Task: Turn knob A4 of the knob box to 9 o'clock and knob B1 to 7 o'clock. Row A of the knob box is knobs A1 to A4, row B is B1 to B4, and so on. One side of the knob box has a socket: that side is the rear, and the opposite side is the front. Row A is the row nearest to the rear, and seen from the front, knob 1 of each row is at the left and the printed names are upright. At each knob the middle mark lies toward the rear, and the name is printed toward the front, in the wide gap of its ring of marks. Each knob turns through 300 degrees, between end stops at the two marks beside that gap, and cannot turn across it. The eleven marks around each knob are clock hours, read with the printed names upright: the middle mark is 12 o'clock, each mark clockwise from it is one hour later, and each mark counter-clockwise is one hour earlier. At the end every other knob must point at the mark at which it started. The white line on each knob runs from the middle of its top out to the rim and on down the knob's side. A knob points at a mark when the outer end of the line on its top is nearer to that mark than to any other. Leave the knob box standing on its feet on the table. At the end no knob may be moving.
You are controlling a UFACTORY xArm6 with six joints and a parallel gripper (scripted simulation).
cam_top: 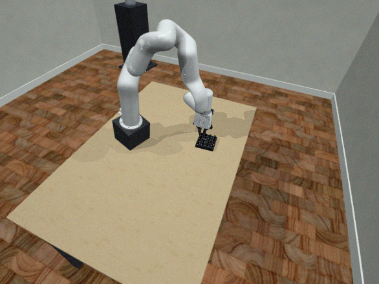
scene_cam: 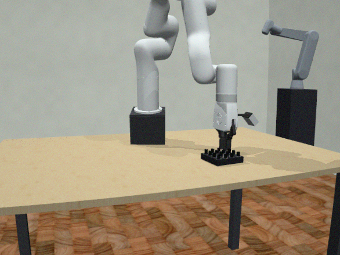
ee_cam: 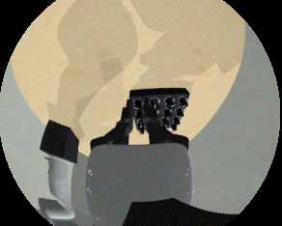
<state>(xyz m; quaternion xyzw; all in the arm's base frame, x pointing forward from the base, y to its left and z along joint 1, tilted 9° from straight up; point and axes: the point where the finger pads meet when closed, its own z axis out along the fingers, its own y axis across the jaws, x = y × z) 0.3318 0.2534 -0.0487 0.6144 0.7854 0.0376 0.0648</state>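
The black knob box [cam_top: 205, 147] [scene_cam: 231, 161] [ee_cam: 160, 92] stands flat on the table, with rows of small black knobs on top. My gripper [cam_top: 202, 133] [scene_cam: 225, 147] [ee_cam: 138, 105] points straight down at the box, its fingertips low among the knobs near one edge. The fingers stand a narrow gap apart. In the wrist view knobs show in that gap, but I cannot tell whether a finger touches one. The fingers hide part of the knobs. Names, marks, the socket and most white lines are too small or hidden to read, so I cannot tell which knob is between the fingertips.
The wooden table [cam_top: 139, 200] [scene_cam: 101, 176] carries the arm's black base block [cam_top: 130, 136] [scene_cam: 147, 129], well to one side of the box. A grey arm [scene_cam: 308, 54] on a black pedestal [cam_top: 132, 28] [scene_cam: 296, 112] stands beyond the table. Other knobs stand close beside the fingers.
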